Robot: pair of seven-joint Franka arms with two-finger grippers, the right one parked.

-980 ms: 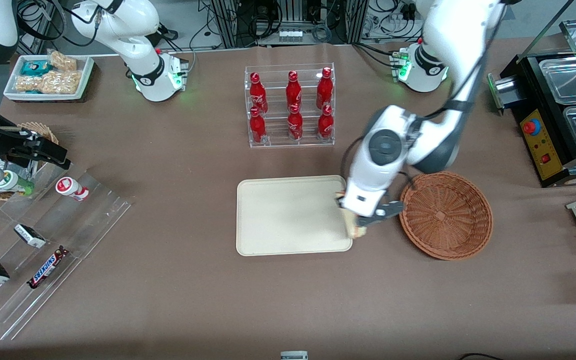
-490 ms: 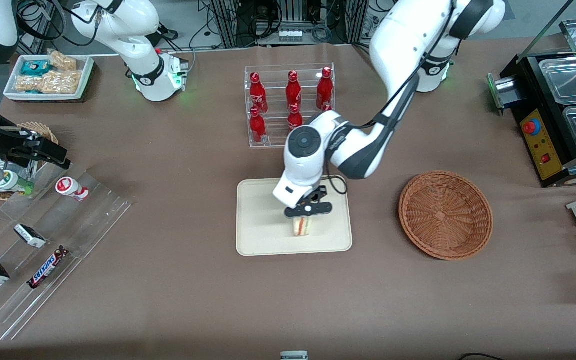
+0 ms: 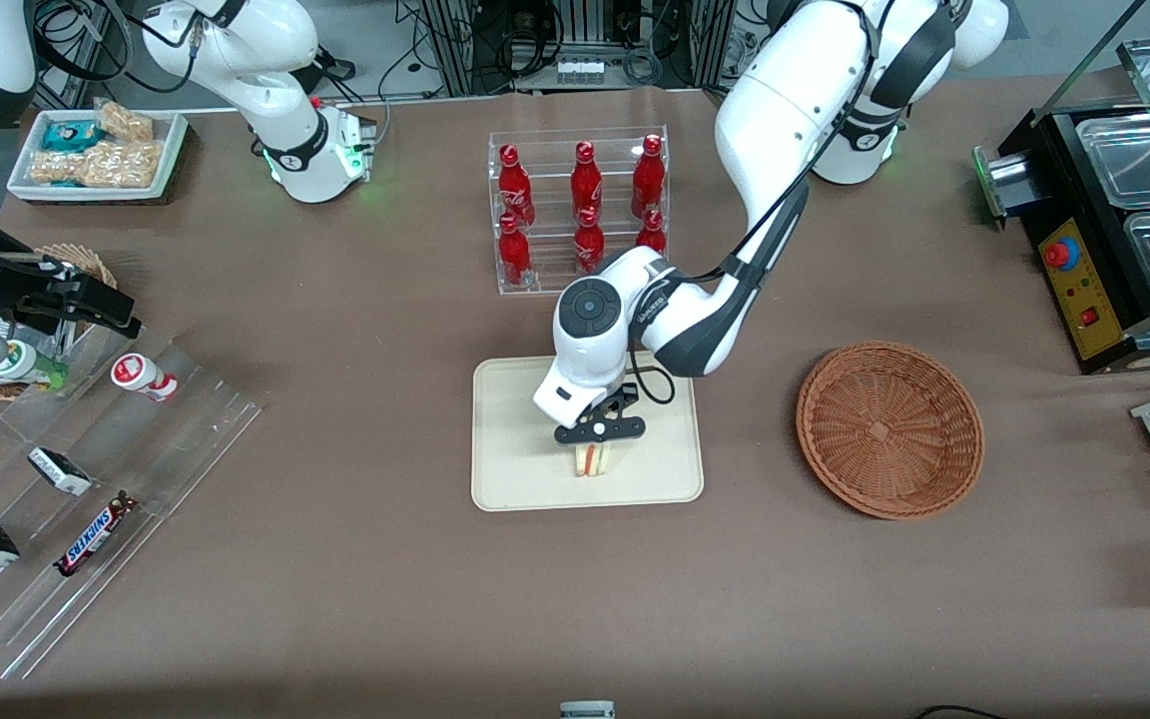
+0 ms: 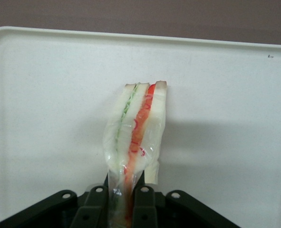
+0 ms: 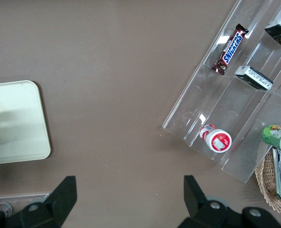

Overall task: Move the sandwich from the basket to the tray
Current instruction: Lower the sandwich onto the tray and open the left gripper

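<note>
While the gripper (image 3: 597, 441) hangs low over the tray (image 3: 515, 439), you can see its two fingers (image 4: 141, 197) pressed together on the sandwich (image 3: 591, 459). The wedge stands on edge between them, with the green and red filling stripes turned up to the wrist camera. In the front view its lower end reaches the tray floor, in the half of the tray nearer to the front camera; you cannot tell if it really touches. The rest of the tray is bare cream plastic.

The basket (image 3: 889, 429) lies beside the tray, toward the working arm's end of the table, and only its woven bottom shows inside. Farther from the camera than the tray, a clear rack (image 3: 580, 210) holds red bottles (image 3: 514, 185) in two rows. Toward the parked arm's end, a white tray (image 3: 96, 150) carries snack packets, and a clear stepped stand (image 3: 106, 479) carries a Snickers bar (image 3: 94, 534), two small dark boxes and a small white and red bottle (image 3: 143, 377). At the working arm's end a black unit (image 3: 1094, 270) holds metal trays.

All this stands on a brown cloth (image 3: 335, 599). Along the table edge farthest from the camera you see cables and metal frames.
</note>
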